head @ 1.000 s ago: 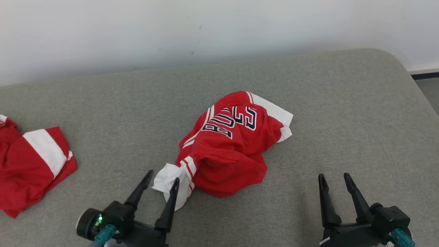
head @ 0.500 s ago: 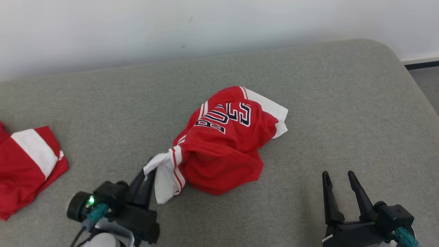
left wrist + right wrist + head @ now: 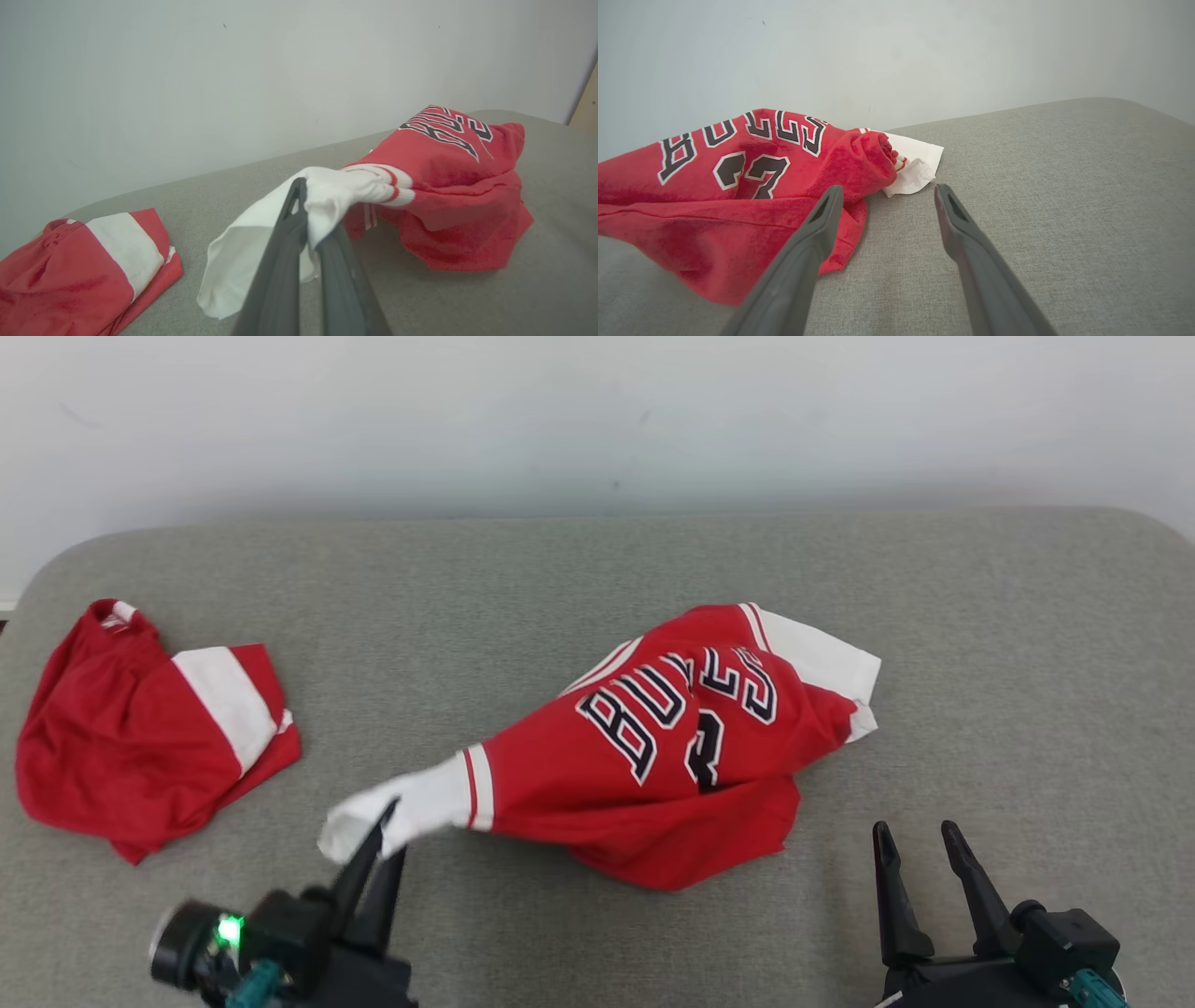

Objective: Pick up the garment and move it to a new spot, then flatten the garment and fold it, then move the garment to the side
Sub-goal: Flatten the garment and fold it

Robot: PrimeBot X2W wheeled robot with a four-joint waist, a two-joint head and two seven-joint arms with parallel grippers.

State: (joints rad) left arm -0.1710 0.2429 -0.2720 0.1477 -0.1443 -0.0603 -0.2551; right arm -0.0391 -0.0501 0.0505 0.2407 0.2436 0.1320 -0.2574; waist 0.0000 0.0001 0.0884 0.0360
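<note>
The garment (image 3: 681, 747) is a red jersey with dark lettering and white sleeve ends, crumpled in the middle of the grey cushion. Its near white sleeve (image 3: 401, 807) is pulled taut to the lower left. My left gripper (image 3: 385, 821) is shut on that sleeve; the left wrist view shows the white cloth (image 3: 322, 196) pinched between the two fingers. My right gripper (image 3: 913, 840) stands open at the lower right, a little in front of the garment's (image 3: 738, 186) right side, with nothing between its fingers (image 3: 822, 219).
A second red and white garment (image 3: 149, 728) lies bunched at the far left of the grey cushion (image 3: 1027, 663). A pale wall rises right behind the cushion's far edge. Bare cushion stretches to the right of the jersey.
My left gripper has shut on the white sleeve and drawn it to the lower left, stretching the jersey out. The head camera has shifted. The right gripper stays open.
</note>
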